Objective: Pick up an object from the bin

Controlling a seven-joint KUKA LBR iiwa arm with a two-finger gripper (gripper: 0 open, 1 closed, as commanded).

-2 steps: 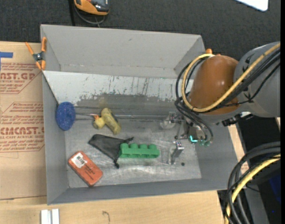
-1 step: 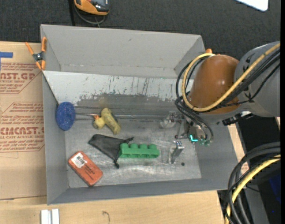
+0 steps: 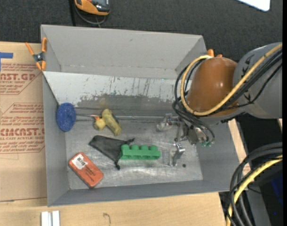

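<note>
The gripper (image 3: pixel 177 155) is placed low over bare floor near the right wall of the bin (image 3: pixel 124 51), just beside the right end of a green studded brick (image 3: pixel 140 152). It is released. The brick would best be straddled across its narrow width, well clear of the black scrap (image 3: pixel 105 146).

Overall level: moderate and even across the grey bin (image 3: pixel 129 46).
Source: overhead, judging by the highlights that sat on the upper surfaces.
Glare: a soft sheen lay on the orange cover (image 3: pixel 214 86) at the wrist, and pale reflective patches showed on the bin floor in front of the green block (image 3: pixel 139 152).
Shadows: soft and short. The arm threw a dim shade over the floor around the gripper (image 3: pixel 177 154).
Surroundings: the dark ground beyond the far wall stayed dim.
</note>
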